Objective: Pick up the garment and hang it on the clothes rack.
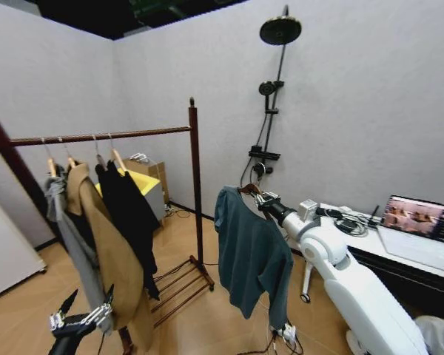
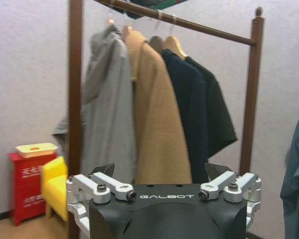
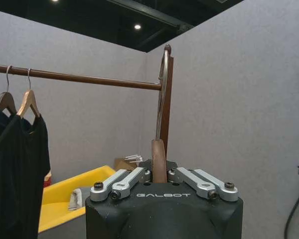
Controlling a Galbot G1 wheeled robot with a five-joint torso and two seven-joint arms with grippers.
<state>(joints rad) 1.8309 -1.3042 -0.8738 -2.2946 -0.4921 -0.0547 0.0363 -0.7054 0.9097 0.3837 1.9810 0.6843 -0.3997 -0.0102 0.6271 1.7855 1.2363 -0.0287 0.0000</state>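
The garment (image 1: 249,255), a teal-blue jacket, hangs on a wooden hanger (image 3: 158,163) in mid-air to the right of the clothes rack (image 1: 194,192). My right gripper (image 1: 262,198) is shut on the hanger's neck, and the metal hook (image 3: 162,84) rises above it. In the right wrist view the rack's top rail (image 3: 79,78) and end post (image 3: 167,104) lie just beyond the hook. My left gripper (image 1: 80,318) hangs low in front of the rack, open and holding nothing. The left wrist view has the left gripper (image 2: 160,172) facing the coats, with the garment (image 2: 296,189) at the frame's edge.
A grey hooded coat (image 1: 68,237), a tan coat (image 1: 107,251) and a black jacket (image 1: 129,214) fill the rail's left half. A yellow bin (image 1: 144,183) and a box stand behind the rack. A shower fixture (image 1: 274,96) is on the wall, and a desk with a laptop (image 1: 422,222) is at right.
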